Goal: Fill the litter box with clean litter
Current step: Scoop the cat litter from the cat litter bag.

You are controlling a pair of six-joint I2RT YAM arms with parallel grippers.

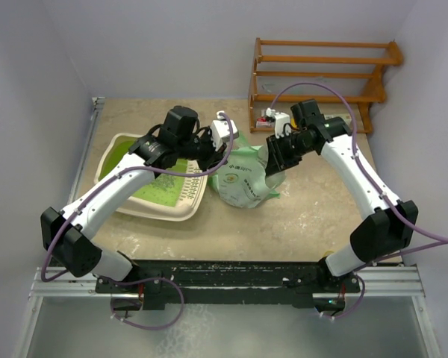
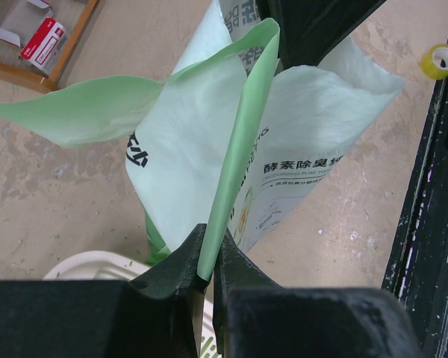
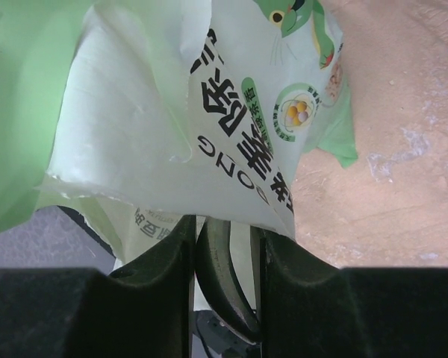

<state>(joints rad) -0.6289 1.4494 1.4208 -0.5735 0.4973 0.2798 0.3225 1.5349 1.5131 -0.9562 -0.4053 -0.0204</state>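
Beige table [image 1: 313, 216] seen between white walls, wooden rack [image 1: 321, 74] at back right. Litter box [image 1: 181, 211] set at table's left, clean litter [image 1: 163, 192] spread pale over part of green floor. Printed bag [image 1: 243, 186] stood upright just right of box, between both arms. Left gripper [image 2: 209, 257] jaws pressed together, thin top edge of bag pinched between. Right gripper [image 3: 224, 224] jaws held part-spread at bag's opposite lip, dark curved shape seen in gap; grip cannot be told
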